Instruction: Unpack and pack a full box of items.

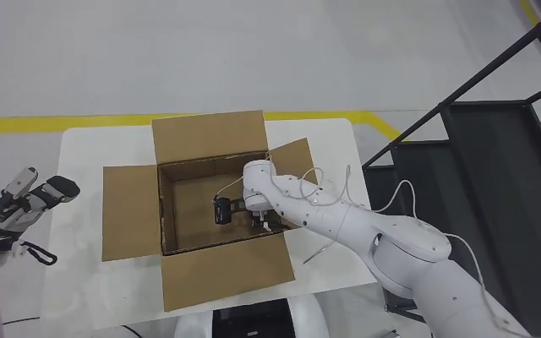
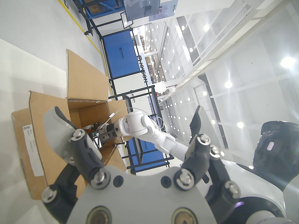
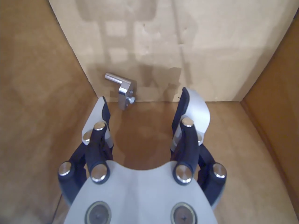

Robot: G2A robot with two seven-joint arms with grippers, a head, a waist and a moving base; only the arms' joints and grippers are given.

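Observation:
An open cardboard box (image 1: pixel 131 211) stands in the middle of the white table (image 1: pixel 84 144), flaps folded out. My right gripper (image 1: pixel 221 211) is down inside it, and in its wrist view the right gripper (image 3: pixel 143 104) stands open with nothing between its fingers. A small shiny metal bracket with a pin (image 3: pixel 123 88) lies on the box floor against the wall, just beyond the fingertips. My left gripper (image 1: pixel 30 198) hovers off the table's left edge, well away from the box; in the left wrist view the left gripper (image 2: pixel 126 122) is open and holds nothing, with the box (image 2: pixel 30 141) behind it.
A black metal staircase with a handrail (image 1: pixel 482 160) rises to the right of the table. A yellow floor line (image 1: pixel 76 123) runs behind the table. The table's bare strips lie left and right of the box flaps.

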